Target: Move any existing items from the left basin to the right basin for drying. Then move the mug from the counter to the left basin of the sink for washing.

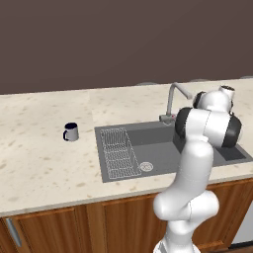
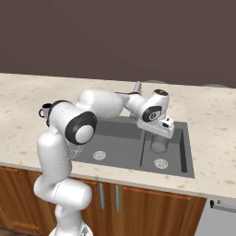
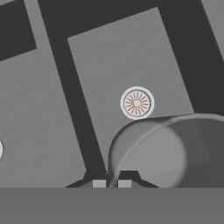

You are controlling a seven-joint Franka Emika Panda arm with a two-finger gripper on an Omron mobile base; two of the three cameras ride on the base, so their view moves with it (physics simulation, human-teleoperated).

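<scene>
Cup (image 3: 162,151) | pinched by its rim in gripper (image 3: 112,183), hanging just beneath it over right basin (image 2: 180,152) | step: first transfer | next: lower, release; mug (image 1: 71,132) waits far left.

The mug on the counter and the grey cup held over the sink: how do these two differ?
The mug has a side handle and a dark inside; the grey cup has no handle and matches the sink. The mug stands free on the counter; the cup hangs by its rim in the shut tool over the narrower basin. Both are small, upright and grey.
</scene>
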